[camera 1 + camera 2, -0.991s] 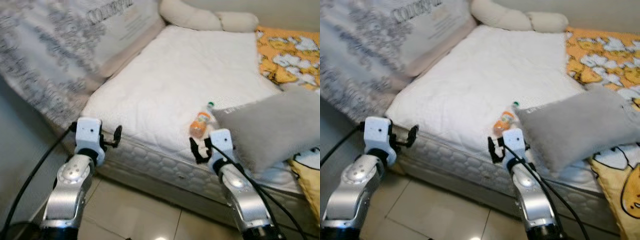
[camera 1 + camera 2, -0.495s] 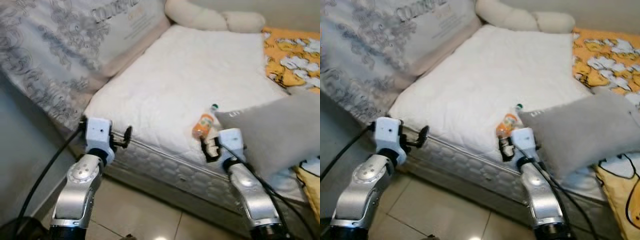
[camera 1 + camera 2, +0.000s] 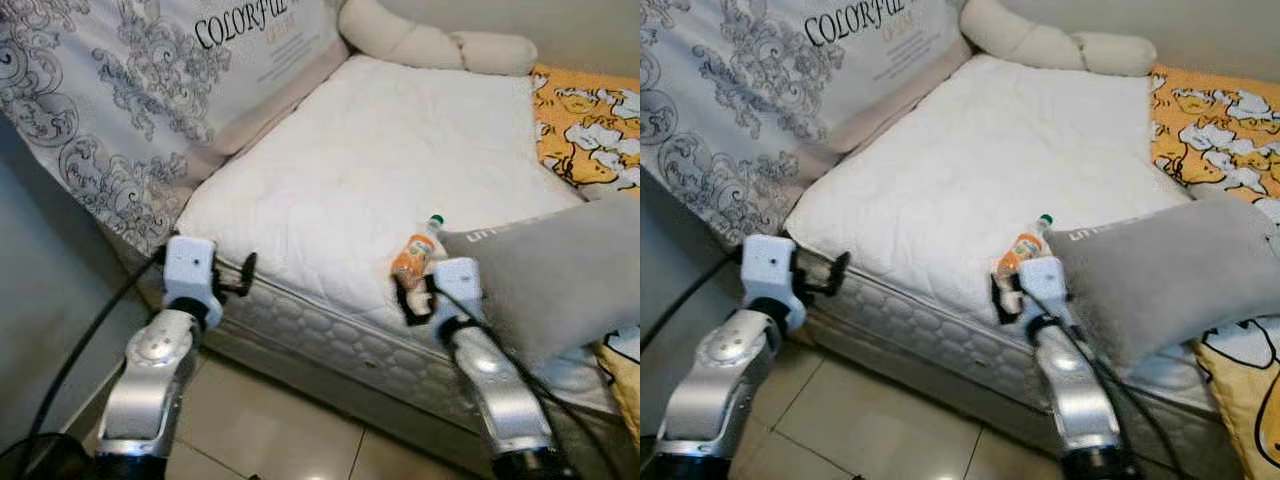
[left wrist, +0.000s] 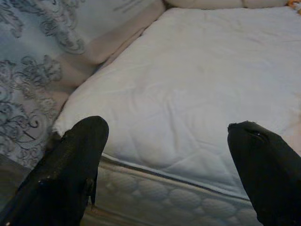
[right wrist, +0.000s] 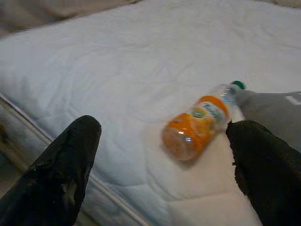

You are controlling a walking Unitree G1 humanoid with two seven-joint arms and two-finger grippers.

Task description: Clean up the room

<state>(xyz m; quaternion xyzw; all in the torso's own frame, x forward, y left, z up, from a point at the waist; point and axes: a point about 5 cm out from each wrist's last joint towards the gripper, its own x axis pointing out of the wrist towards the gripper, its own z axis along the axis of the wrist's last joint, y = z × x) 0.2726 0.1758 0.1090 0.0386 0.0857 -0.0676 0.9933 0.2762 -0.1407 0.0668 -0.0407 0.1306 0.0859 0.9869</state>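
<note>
An orange juice bottle (image 3: 416, 255) with a green cap lies on its side on the white mattress (image 3: 370, 170), near the front edge and against a grey pillow (image 3: 560, 275). My right gripper (image 3: 413, 300) is open just short of the bottle's base; in the right wrist view the bottle (image 5: 200, 125) lies ahead between the two black fingers (image 5: 66, 169). My left gripper (image 3: 243, 275) is open at the mattress's front left corner, with nothing between its fingers (image 4: 70, 169).
A large patterned mattress cover (image 3: 150, 90) leans along the left side. A cream bolster (image 3: 440, 45) lies at the far end. A yellow cartoon blanket (image 3: 590, 110) covers the right side. Tiled floor (image 3: 270, 440) runs below the bed edge.
The camera has shifted slightly. My right gripper has moved forward to the mattress edge, nearer the bottle. The left gripper has stayed near the mattress corner.
</note>
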